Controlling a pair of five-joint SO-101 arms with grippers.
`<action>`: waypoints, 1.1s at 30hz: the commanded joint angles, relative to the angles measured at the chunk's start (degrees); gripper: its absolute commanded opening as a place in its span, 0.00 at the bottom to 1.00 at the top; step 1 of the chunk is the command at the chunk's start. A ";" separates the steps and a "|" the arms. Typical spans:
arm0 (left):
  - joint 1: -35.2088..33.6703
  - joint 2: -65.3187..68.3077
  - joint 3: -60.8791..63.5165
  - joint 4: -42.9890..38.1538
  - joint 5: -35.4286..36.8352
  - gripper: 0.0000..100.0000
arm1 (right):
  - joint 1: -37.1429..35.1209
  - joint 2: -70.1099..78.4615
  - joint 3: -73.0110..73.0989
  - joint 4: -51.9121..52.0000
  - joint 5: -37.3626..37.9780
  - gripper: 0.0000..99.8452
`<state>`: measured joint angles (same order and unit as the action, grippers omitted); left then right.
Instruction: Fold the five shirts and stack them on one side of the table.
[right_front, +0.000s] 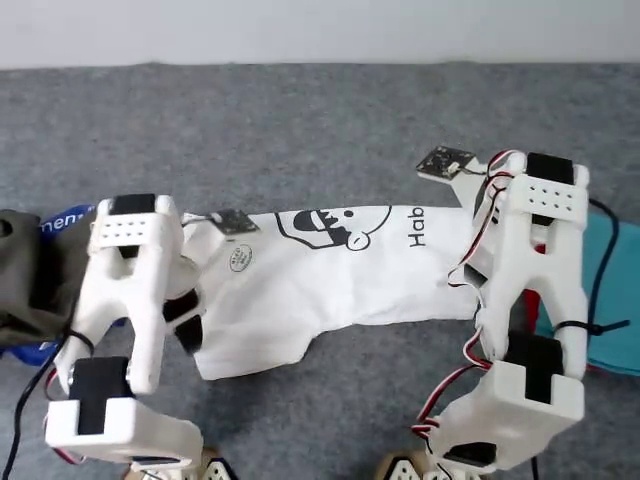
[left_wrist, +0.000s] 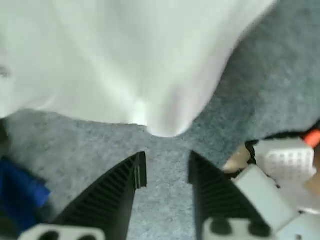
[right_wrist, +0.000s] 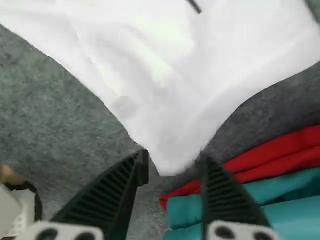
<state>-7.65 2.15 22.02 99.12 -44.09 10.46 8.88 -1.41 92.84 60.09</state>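
Left gripper: jaws parted and holding nothing, low over the bare grey table, just short of the white shirt's near edge.
Right gripper: jaws parted with nothing clamped. A corner of the shirt's edge lies between the fingertips; whether they touch the cloth cannot be told.
White shirt: spread print-up across the middle of the table, between the two arms.
Red shirt and teal shirt: folded and lying together just beside the right arm, touching each other.
Olive shirt and blue shirt: bunched at the left side of the table and apparently not folded.
Step in hand: judged to be the start of a fold on the white shirt, with each arm posted at one end of the near edge.
Next move calls for: both sets of jaws closing on that edge, pinching cloth only and not the table felt. Both arms then lift evenly and carry the edge over the far half, so the fold line stays straight.
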 joint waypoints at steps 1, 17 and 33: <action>0.09 -3.43 -2.77 1.49 2.46 0.19 | 0.04 -3.65 -2.29 1.98 0.18 0.30; 2.29 -5.19 -15.60 -12.31 22.24 0.04 | -9.19 4.88 -12.31 -12.88 -8.35 0.01; 2.90 25.58 -31.25 -24.44 27.87 0.01 | -9.19 23.08 -12.48 -33.36 -18.37 0.02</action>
<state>-4.40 25.36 -2.59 75.74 -16.40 1.67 31.82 -10.90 63.03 42.33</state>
